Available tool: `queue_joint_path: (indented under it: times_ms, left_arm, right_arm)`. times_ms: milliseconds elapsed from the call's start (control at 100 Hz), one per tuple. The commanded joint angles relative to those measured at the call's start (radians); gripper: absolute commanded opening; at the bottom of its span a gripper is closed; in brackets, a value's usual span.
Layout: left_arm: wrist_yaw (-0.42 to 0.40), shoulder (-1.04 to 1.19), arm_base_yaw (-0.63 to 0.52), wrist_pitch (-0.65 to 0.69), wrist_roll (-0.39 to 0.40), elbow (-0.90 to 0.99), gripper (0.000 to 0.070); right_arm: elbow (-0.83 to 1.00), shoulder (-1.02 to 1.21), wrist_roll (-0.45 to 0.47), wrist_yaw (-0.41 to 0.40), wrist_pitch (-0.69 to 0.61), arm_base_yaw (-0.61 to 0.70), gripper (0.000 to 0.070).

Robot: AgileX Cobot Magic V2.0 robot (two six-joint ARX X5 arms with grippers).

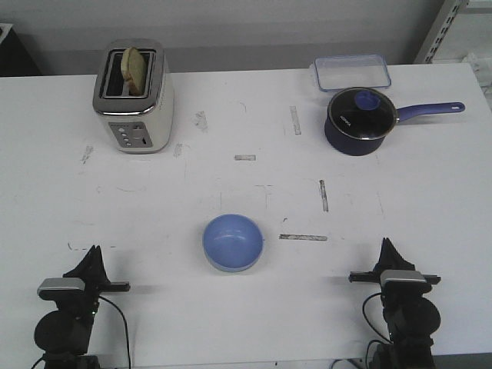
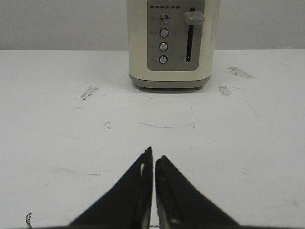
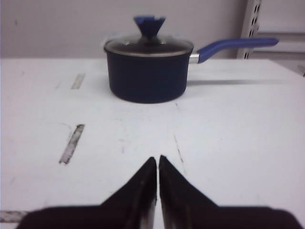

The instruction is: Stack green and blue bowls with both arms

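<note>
The blue bowl [image 1: 233, 243] sits upright, mouth up, directly on the white table top; left gripper [image 2: 153, 161] and right gripper [image 3: 157, 162] are pressed together, empty.

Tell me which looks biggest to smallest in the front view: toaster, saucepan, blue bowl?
1. Toaster
2. Saucepan, counting its long handle
3. Blue bowl

Toaster and saucepan look close in size, so their order is unsure.

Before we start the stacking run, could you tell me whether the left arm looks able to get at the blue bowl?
Probably yes: only bare table lies between the shut left gripper and the blue bowl.
</note>
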Motion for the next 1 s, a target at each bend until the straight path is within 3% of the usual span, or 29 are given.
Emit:
queue_joint_path:
  times_ms: [0, 990]
  left_arm:
    - [0.001, -0.002, 0.001, 0.011, -0.007, -0.022, 0.0001]
    - [0.001, -0.002, 0.001, 0.011, -0.007, -0.022, 0.0001]
  right_arm:
    - [-0.002, -0.003, 0.016, -0.001, 0.019, -0.002, 0.0]
    - [-0.002, -0.003, 0.016, -0.001, 0.056, -0.002, 0.0]
